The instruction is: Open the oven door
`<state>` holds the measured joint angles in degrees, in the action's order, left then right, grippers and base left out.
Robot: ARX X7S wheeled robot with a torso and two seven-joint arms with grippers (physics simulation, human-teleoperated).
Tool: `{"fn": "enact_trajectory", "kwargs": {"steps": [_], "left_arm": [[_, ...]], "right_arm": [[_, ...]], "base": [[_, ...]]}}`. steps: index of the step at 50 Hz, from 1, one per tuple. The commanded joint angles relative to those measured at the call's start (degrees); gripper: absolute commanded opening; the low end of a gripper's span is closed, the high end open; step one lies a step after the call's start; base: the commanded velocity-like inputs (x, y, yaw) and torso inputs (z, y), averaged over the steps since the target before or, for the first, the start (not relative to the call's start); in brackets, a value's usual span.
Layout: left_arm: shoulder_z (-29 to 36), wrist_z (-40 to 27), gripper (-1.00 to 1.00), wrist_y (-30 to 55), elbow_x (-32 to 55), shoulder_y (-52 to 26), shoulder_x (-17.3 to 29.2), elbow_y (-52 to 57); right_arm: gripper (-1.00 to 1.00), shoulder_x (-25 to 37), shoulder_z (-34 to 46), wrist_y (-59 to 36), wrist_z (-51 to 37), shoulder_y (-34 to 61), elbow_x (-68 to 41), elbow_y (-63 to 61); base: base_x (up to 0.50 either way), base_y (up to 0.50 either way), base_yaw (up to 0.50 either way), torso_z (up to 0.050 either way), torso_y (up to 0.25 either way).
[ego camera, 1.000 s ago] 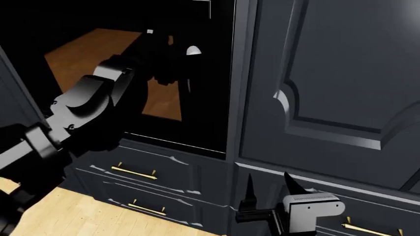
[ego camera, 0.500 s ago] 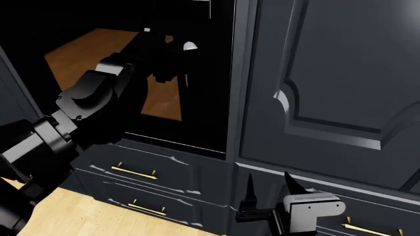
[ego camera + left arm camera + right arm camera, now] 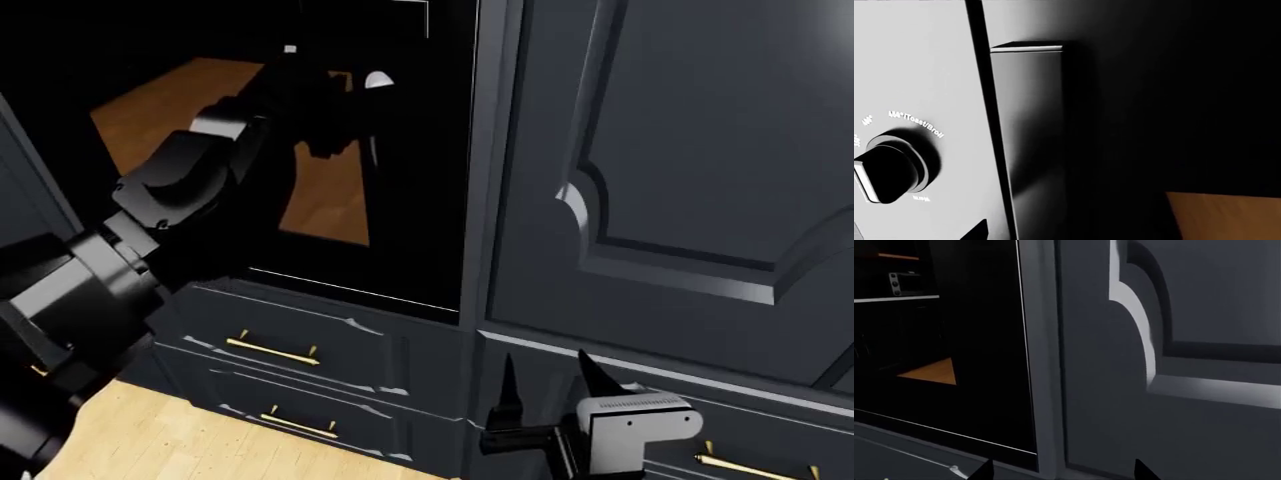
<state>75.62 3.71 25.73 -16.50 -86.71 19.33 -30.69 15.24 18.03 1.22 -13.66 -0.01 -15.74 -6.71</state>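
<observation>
The oven door is a glossy black panel at the upper left of the head view, and its glass mirrors an orange wood floor. My left gripper is raised against the door's upper part, dark on dark, so its jaws do not read. The left wrist view shows a pale control panel with a black knob, a dark bar beside it, and one dark fingertip. My right gripper hangs low in front of the drawers. It is open with nothing between its fingertips.
A navy raised-panel cabinet door stands to the right of the oven. Navy drawers with brass handles sit below it. Light wood floor shows at the lower left. A navy frame strip separates the oven from the cabinet.
My left arm has risen, carrying its gripper higher up the oven door. The right arm and the door have not moved.
</observation>
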Motion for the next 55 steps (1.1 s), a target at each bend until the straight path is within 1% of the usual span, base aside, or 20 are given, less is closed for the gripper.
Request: {"fn": "enact_trajectory", "kwargs": {"steps": [1,14,30,55], "left_arm": [[-0.1,-0.4,1.0,-1.2,0.1,-0.6,-1.2,-2.7],[-0.2,-1.1,1.0,-2.7,0.1,-1.4,-2.9,-5.7],[0.2,-1.8,1.0,-6.2,0.8,-1.1,-6.0,-13.2],[0.2,-1.6,1.0,-6.6,0.8,-2.1,-6.5,-15.1]], "right_arm": [[1.0,0.2,0.3,0.1,-0.2,0.0,-0.2,-0.1],[1.0,0.4,0.5,0.2,-0.3,0.0,-0.4,-0.1],[1.0,0.7,0.7,0.4,-0.5,0.2,-0.9,0.0],[1.0,1.1,1.1,0.3,-1.0,0.2,-1.2,-0.3]], "base": [[0.0,0.0,0.0,0.0,0.0],[0.0,0.0,0.0,0.0,0.0],[0.0,0.0,0.0,0.0,0.0],[0.0,0.0,0.0,0.0,0.0]]}}
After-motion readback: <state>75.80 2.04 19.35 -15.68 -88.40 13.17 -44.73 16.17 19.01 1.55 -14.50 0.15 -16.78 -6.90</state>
